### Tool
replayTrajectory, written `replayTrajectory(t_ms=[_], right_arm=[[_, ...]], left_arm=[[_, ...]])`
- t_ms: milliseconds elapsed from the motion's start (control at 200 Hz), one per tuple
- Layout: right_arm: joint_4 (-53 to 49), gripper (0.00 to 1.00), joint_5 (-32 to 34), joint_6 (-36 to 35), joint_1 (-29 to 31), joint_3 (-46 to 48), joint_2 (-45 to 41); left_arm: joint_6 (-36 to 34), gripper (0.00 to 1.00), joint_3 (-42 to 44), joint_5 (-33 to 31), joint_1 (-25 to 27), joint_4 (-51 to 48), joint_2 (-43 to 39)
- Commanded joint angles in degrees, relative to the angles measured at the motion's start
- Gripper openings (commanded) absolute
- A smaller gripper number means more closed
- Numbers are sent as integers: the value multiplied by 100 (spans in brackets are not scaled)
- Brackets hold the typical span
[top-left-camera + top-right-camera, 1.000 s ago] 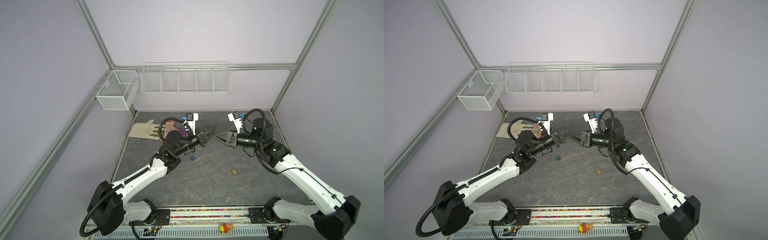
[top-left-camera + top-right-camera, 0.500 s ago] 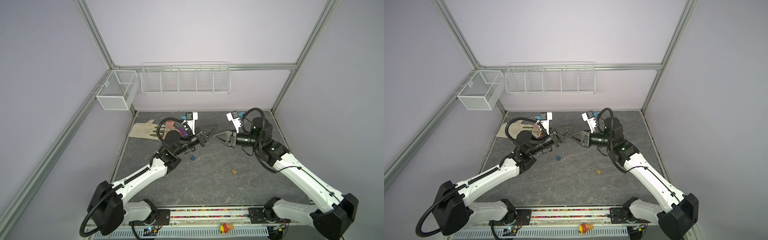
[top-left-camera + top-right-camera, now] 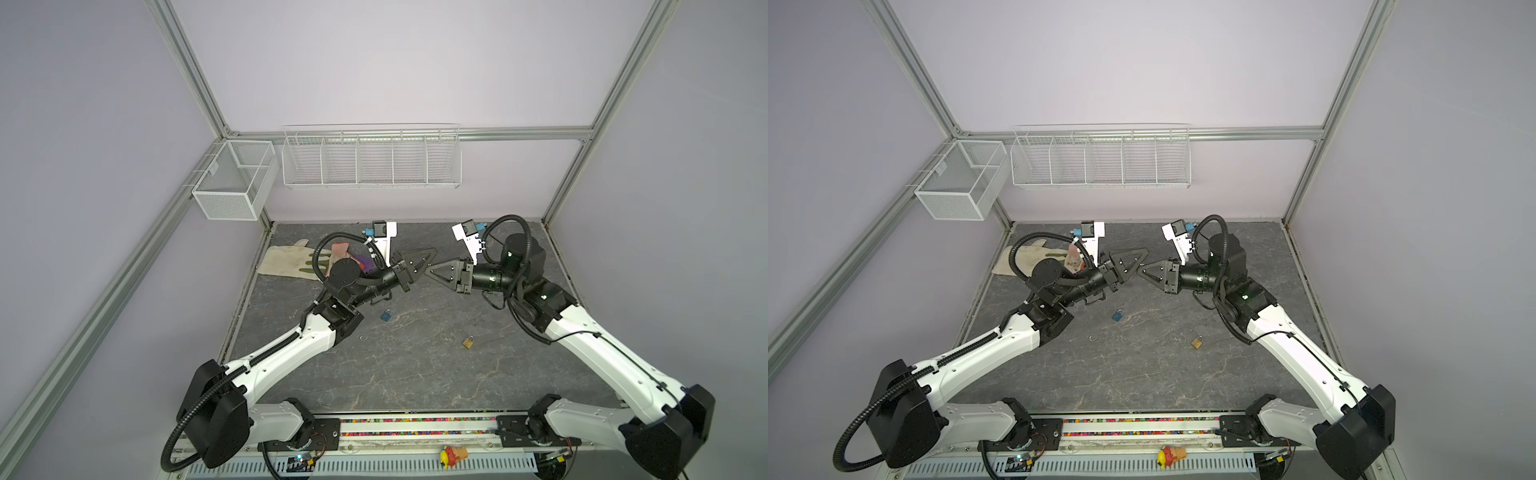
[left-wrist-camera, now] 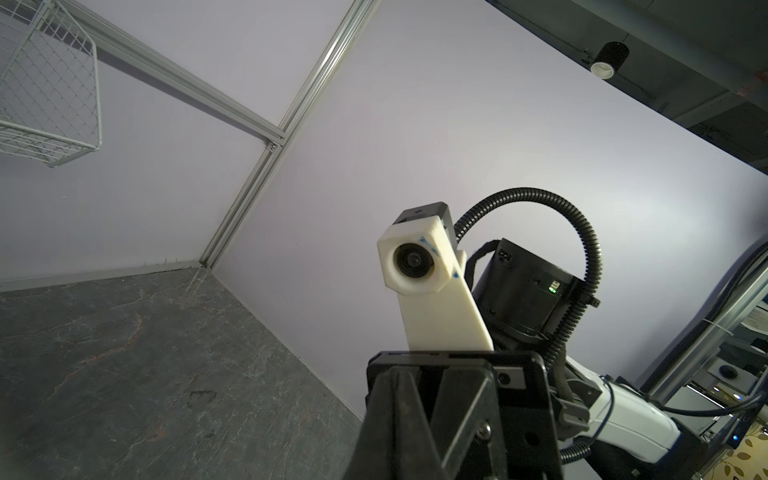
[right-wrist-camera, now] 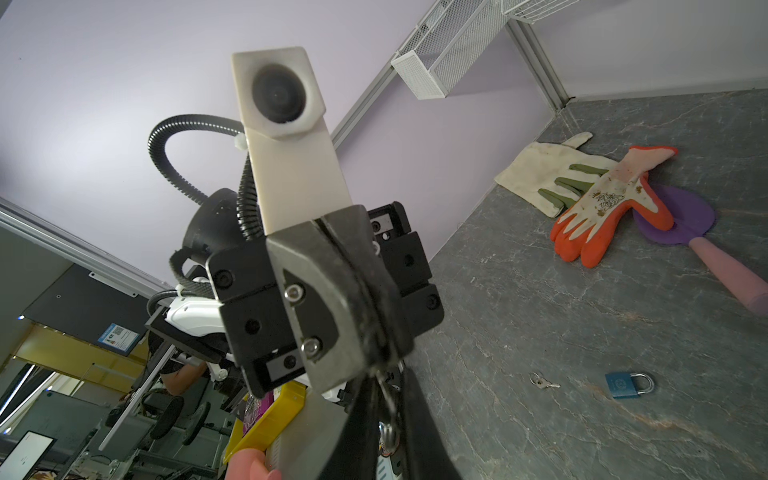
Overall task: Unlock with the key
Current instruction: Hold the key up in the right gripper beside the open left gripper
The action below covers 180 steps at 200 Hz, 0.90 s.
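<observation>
**A:** Entry one, the key?

**B:** Key (image 5: 387,424): a small metal piece with a ring, taken for the key. It is aloft over the table (image 3: 415,374), where the tips of both hands meet, well clear of either lock.

**A:** Left hand?

**B:** Left hand (image 5: 376,361): clenched on the key, fingers pressed flat together.

**A:** Right hand?

**B:** Right hand (image 3: 431,270): tip to tip with the left. Change noted: its jaws stood parted a second ago and are now drawn nearly together about the ring. Whether it truly pinches, cannot tell.

**A:** Locks?

**B:** Blue padlock (image 5: 627,385): flat on the table near the left arm, with a second key (image 5: 542,380) near it. Brass padlock (image 3: 468,341): apart, toward the right arm. No hand touches either.

**A:** Reading?

**B:** Probably a hand-over or regrip of the key. No lock is held, so the unlocking itself is not begun.
</observation>
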State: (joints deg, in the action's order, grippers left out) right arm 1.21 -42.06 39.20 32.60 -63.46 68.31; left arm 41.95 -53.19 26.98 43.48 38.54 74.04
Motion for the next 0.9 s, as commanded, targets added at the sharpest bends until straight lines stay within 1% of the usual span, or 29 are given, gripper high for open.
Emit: replayTrajectory(t_ms=[0, 75, 115, 175, 290, 530, 580, 610, 665, 705, 755, 825, 895], right_arm=[[231, 14, -78, 25, -34, 0, -63], [212, 14, -98, 5, -35, 6, -73], [204, 12, -105, 9, -34, 0, -70], [220, 6, -113, 14, -32, 17, -80], [300, 6, -135, 25, -37, 52, -90], [142, 6, -66, -8, -64, 33, -134], [-49, 6, -89, -57, -86, -21, -113], [-347, 6, -85, -132, -123, -129, -84], [-582, 6, -111, -168, -191, -214, -104], [-672, 6, -134, -174, -246, -223, -140], [-951, 6, -201, -217, -342, -285, -160], [-1475, 6, -256, -221, -540, -372, -114], [-1875, 6, -377, -207, -775, -355, -88]], left_arm=[[-68, 0, -177, 110, -18, -37, -104], [-113, 0, -179, 92, -21, -100, -135], [-134, 0, -183, 84, -15, -137, -151], [-147, 0, -197, 86, -15, -165, -170], [-151, 0, -219, 174, -15, -218, -191], [-175, 0, -356, 132, -24, -477, -223], [-166, 22, -385, 157, -25, -482, -226], [-140, 33, -387, 232, -29, -416, -215], [-148, 59, -421, 278, -24, -460, -259], [-216, 70, -423, 144, -25, -652, -326], [-277, 77, -404, -96, -34, -907, -430], [-314, 78, -313, -408, -33, -1166, -586], [-228, 81, -287, -1033, -37, -1812, -746]])
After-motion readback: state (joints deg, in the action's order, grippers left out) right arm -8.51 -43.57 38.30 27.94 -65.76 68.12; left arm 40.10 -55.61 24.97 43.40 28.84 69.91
